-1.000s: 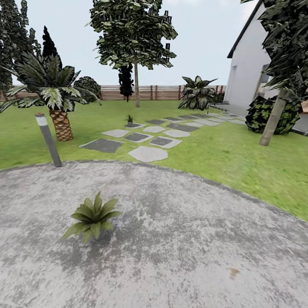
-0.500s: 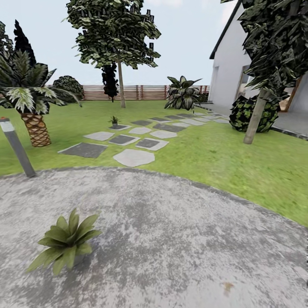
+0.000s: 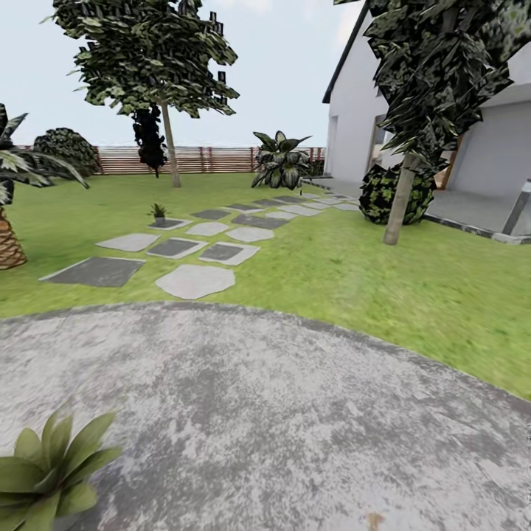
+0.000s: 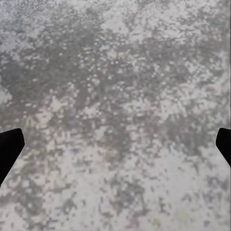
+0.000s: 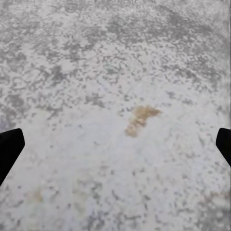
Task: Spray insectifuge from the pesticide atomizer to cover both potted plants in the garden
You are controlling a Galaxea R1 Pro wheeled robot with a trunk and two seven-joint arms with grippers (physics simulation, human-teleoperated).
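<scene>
Down at seven o'clock in the head view, the near potted plant (image 3: 48, 472) sits on the round grey patio (image 3: 295, 413), its pointed green leaves cut by the frame edge. At nine o'clock stands a palm (image 3: 11, 214) with a scaly brown trunk. Up around eleven o'clock, the far potted plant (image 3: 158, 214) rests by a dark slab among the stepping stones (image 3: 195, 280), which run across the lawn (image 3: 354, 280) toward the house. Behind it rises a tall tree (image 3: 151, 66), and a brown slatted fence (image 3: 214, 158) closes the back. At twelve o'clock is a big striped-leaf bush (image 3: 280, 161). Around two o'clock a second tree (image 3: 424, 96) leans beside a round dark shrub (image 3: 380, 193), with the white house (image 3: 354, 118) behind.

The left claw (image 4: 115, 144) hangs over mottled grey paving, its two dark fingertips (image 4: 9, 147) spread wide, gripping nothing. The right claw (image 5: 115, 144) is likewise spread wide and empty, above pale paving with a brownish stain (image 5: 139, 118).
</scene>
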